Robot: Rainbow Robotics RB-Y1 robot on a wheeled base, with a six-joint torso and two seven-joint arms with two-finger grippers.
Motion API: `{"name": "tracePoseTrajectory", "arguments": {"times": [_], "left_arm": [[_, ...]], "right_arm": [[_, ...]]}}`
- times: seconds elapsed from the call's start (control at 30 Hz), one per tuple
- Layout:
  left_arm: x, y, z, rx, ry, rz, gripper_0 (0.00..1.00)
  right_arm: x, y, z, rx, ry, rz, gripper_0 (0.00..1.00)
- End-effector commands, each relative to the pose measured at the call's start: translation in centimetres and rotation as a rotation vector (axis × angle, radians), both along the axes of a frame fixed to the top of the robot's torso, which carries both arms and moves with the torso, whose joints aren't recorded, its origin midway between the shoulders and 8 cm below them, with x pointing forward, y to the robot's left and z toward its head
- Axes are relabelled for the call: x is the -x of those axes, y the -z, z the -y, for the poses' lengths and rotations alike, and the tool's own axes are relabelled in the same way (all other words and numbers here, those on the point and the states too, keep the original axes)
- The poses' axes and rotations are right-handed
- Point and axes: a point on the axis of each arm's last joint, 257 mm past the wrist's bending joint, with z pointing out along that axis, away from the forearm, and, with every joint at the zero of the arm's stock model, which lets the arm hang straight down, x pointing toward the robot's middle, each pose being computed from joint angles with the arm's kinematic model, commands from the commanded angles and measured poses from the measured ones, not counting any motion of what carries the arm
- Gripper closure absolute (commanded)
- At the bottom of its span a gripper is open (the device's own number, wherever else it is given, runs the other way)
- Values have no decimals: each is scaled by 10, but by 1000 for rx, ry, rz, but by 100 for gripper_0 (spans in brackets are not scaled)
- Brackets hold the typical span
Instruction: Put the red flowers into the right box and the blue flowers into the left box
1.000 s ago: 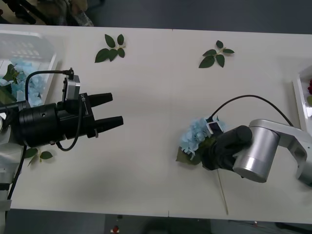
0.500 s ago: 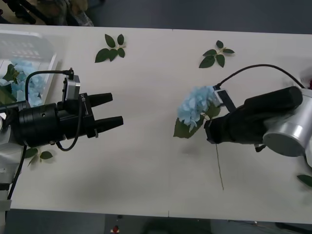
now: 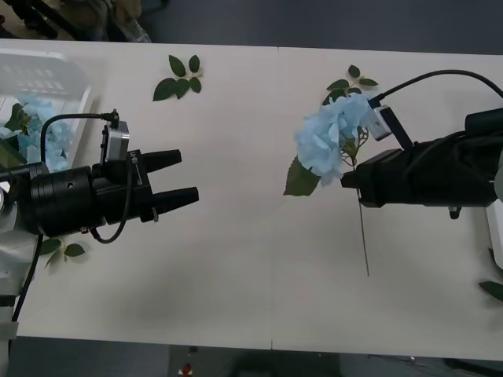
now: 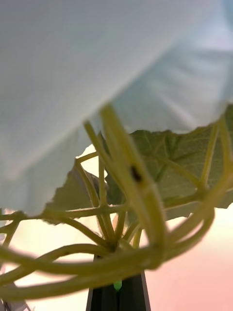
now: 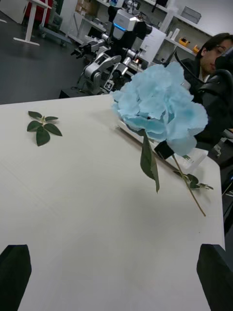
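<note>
— Where was the blue flower (image 3: 328, 140)?
— Up above the table (image 3: 236, 259); the right gripper (image 3: 351, 181) seemed to pinch its stem.
— And the left gripper (image 3: 182, 177)?
— Near the left box (image 3: 55, 75); fingers spread, holding nothing.

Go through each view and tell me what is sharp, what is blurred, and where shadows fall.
Front view: evenly lit, sharp; the blue flower held by the right gripper casts a faint soft shadow on the table. Right wrist view: stems and petals out of focus, pinkish tint below. Left wrist view: the flower is crisp, the room behind softer, the left gripper's fingers dark.
</note>
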Motion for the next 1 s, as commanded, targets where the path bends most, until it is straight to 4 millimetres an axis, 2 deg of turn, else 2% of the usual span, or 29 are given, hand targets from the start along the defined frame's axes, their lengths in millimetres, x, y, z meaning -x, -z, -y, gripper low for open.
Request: {"name": "tracePoseTrajectory", "arguments": {"times": [0.03, 0.13, 0.17, 0.3, 0.5, 0.77, 1.0], "left_arm": [[-3, -14, -7, -25, 0, 69, 0], [-3, -14, -7, -25, 0, 69, 0], [-1, -15, -1, 4, 11, 62, 0], [7, -36, 7, 88, 62, 67, 0], [9, -38, 4, 28, 95, 84, 0], [10, -25, 30, -6, 129, 64, 0], [10, 1, 51, 14, 132, -15, 0]], "right_arm": [[6, -34, -23, -74, -119, 63, 100], [9, -47, -27, -80, -214, 131, 100], [9, -51, -28, -80, -243, 149, 100], [13, -65, -35, -71, -352, 233, 100], [17, -81, -46, -59, -460, 347, 100], [16, -89, -67, -58, -559, 494, 100], [12, -97, -77, -100, -615, 589, 100]]}}
